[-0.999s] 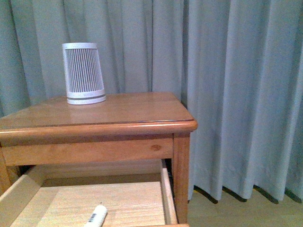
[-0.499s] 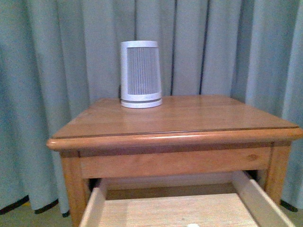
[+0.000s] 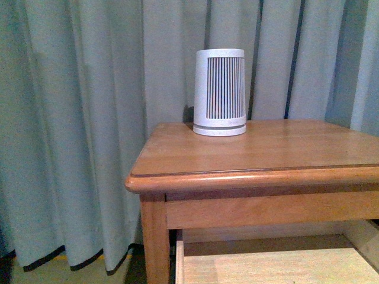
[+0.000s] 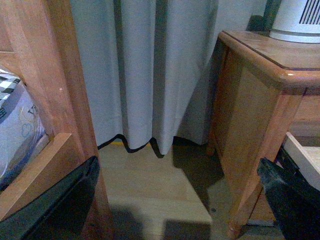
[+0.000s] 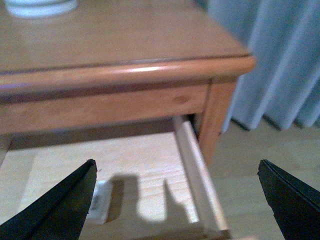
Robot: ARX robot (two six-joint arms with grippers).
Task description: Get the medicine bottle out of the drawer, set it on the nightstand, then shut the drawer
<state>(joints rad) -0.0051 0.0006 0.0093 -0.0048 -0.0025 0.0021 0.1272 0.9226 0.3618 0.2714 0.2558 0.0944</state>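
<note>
Noted medicine bottle (image 5: 101,201): small, white, dark label print, flat in drawer (image 5: 197,185) beside finger of spread right gripper (image 5: 176,165); left gripper (image 4: 177,165) spread too.

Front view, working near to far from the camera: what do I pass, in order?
open drawer → nightstand, at its rounded front edge → white ribbed cylinder at the back of the top → curtain behind everything

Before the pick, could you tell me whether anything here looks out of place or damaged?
Nothing looks damaged or spilled. The drawer stands open, with the medicine bottle lying on its side inside; the ribbed white cylinder stands upright on the nightstand.
</note>
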